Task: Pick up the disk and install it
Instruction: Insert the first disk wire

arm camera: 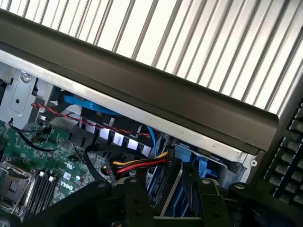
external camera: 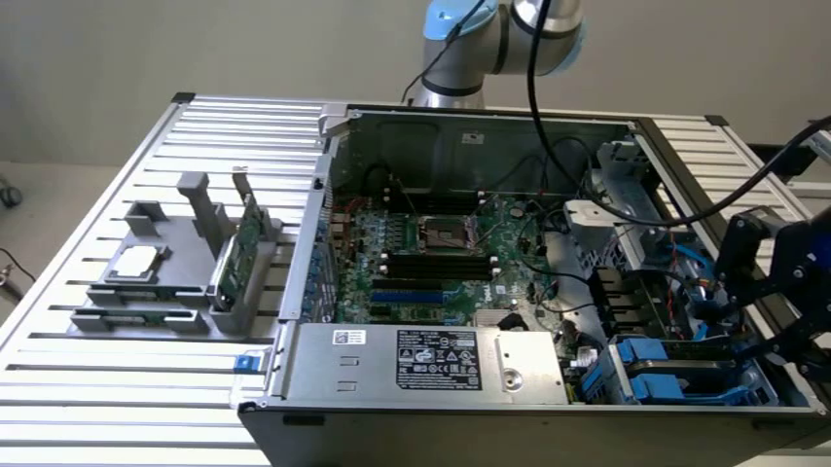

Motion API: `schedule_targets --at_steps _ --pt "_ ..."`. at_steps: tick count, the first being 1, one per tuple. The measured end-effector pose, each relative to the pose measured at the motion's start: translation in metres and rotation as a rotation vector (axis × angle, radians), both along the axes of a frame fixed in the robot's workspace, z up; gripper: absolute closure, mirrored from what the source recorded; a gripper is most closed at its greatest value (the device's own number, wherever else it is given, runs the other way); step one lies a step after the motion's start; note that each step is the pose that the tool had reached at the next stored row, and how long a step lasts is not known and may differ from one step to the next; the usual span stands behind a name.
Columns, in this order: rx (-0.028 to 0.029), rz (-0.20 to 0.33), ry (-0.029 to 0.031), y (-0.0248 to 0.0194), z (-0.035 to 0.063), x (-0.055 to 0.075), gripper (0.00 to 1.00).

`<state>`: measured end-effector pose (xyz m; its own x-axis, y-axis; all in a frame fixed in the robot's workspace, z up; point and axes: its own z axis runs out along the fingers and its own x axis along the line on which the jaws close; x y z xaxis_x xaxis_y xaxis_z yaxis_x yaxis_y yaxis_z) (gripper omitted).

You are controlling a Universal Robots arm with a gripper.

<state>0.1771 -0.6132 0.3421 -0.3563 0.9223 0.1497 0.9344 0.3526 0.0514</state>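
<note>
You're in the install step, by my read. The gripper [arm camera: 173, 209] hangs over the drive bay [external camera: 668, 375], at about four o'clock from the CPU socket [external camera: 439, 233] inside the open computer case [external camera: 429, 146].

On the wrist view, a silver edge flanked by blue plastic stands on end right at the gripper. I take that for the disk [arm camera: 173, 188], down among the bay's blue carriers. Whether the gripper is clamped on it or loose around it, I cannot tell.

Out at nine o'clock from the socket, the grey holder [external camera: 156, 292] on the slatted table carries the square chip [external camera: 136, 263] and the green card [external camera: 237, 255]. With the disk at the bay, pickup looks done and seating does not.

Your next move calls for the disk running square with the bay's rails. It also needs room from the yellow-red-black cable bundle [arm camera: 142, 163] lying just beside it. A skewed edge would likely jam, and a snagged wire could drag it off line.
</note>
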Motion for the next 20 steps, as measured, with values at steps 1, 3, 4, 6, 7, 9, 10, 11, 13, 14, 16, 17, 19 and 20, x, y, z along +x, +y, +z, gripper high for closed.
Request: schedule_targets --at_steps 1,3,4,6,7,9,10,11,13,14,16,17,19,20 --pt "0.0018 0.000 -0.0016 -0.0005 -0.0001 -0.0001 0.58" --pt "0.0046 0.000 -0.0059 -0.0016 -0.0005 -0.0005 0.65" --pt "0.0061 0.000 -0.0090 -0.0024 -0.0009 -0.0006 0.65" --pt "0.0101 0.000 -0.0130 -0.0042 -0.0021 -0.0007 0.65" --pt "0.0119 0.000 -0.0133 -0.0049 -0.0022 -0.0007 0.65" --pt "0.0151 -0.003 -0.0134 -0.0057 -0.0022 -0.0010 0.65" --pt "0.0161 -0.004 -0.0135 -0.0060 -0.0022 -0.0010 0.65" --pt "0.0168 -0.006 -0.0136 -0.0062 -0.0022 -0.0011 0.65" --pt "0.0177 -0.010 -0.0138 -0.0065 -0.0023 -0.0014 0.68" --pt "0.0183 -0.012 -0.0138 -0.0066 -0.0024 -0.0016 0.75" --pt "0.0189 -0.015 -0.0142 -0.0068 -0.0024 -0.0020 0.81" --pt "0.0192 -0.017 -0.0145 -0.0069 -0.0024 -0.0023 0.81" --pt "0.0199 -0.021 -0.0153 -0.0070 -0.0025 -0.0031 0.81" --pt "0.0204 -0.023 -0.0158 -0.0071 -0.0026 -0.0037 0.81"
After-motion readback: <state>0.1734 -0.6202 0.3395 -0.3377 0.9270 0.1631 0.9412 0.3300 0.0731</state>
